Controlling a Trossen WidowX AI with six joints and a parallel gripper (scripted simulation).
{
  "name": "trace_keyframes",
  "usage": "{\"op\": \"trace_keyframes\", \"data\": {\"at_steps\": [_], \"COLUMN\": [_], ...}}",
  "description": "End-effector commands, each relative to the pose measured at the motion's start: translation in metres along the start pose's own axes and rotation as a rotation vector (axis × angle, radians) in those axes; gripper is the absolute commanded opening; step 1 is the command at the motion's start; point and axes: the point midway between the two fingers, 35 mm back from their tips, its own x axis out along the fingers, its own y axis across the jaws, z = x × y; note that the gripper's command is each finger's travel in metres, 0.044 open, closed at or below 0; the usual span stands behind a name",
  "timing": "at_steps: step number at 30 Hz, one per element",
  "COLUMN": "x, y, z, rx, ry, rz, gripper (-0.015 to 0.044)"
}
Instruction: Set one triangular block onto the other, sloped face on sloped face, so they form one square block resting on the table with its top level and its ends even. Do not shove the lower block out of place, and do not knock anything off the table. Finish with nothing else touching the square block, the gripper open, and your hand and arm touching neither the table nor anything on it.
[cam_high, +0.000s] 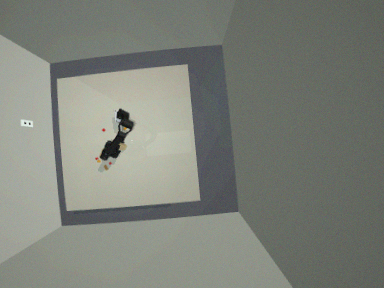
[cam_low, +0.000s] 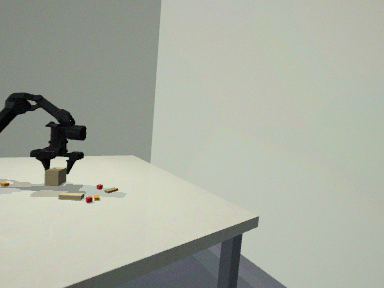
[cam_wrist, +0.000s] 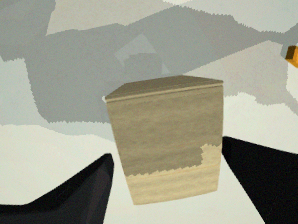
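A tan wooden block (cam_high: 123, 146) (cam_low: 55, 177) (cam_wrist: 167, 132) with a square outline stands on the table (cam_low: 165, 220), its top looking level. The two triangular blocks are not separately clear; a thin pale line runs along one upper edge in the wrist view, and their sloped faces are hidden. My gripper (cam_low: 57, 171) (cam_wrist: 167, 151) is open, pointing down, one finger on each side of the block. In the wrist view a gap shows at the left finger; the right fingertip appears at the block's edge, and I cannot tell whether it touches.
In the exterior view, a flat tan plank (cam_low: 71, 196) lies in front of the block. A red cube (cam_low: 89, 199) and an orange piece (cam_low: 97, 198) lie beside it. Another red cube (cam_low: 99, 186) and a small plank (cam_low: 111, 190) lie to the right; an orange piece (cam_low: 4, 184) lies far left.
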Motion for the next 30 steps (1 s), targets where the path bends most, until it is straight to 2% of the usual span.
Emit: {"op": "trace_keyframes", "data": {"at_steps": [1, 9, 17, 30], "x": [0.0, -0.008, -0.108, -0.103], "y": [0.0, 0.002, 0.001, 0.003], "z": [0.0, 0.0, 0.001, 0.001], "rx": [0.0, 0.0, 0.002, 0.005], "ry": [0.0, -0.002, -0.004, -0.001], "rz": [0.0, 0.001, 0.0, 0.015], "gripper": [0.044, 0.044, 0.044, 0.044]}}
